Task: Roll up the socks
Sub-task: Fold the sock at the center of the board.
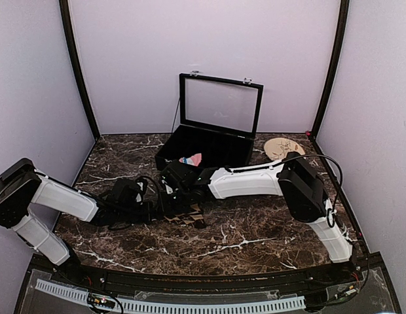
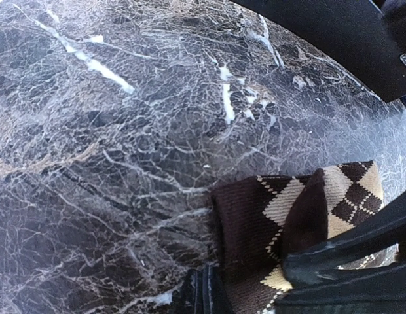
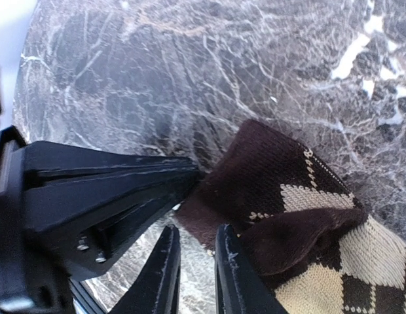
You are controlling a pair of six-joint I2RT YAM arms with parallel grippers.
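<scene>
Dark brown knit sock w/ tan argyle diamonds point(image 1: 193, 218): left gripper point(image 2: 245, 268) closed at its edge, right gripper point(image 3: 196, 232) near-closed at its edge; both equally near, can't tell grasp on either.

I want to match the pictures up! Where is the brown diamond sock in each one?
Top external: the brown diamond sock lies near the middle, slightly left and low.
Left wrist: the sock is at the lower right.
Right wrist: the sock is at the lower right.
Shared landmark: the dark marble table under it.
</scene>
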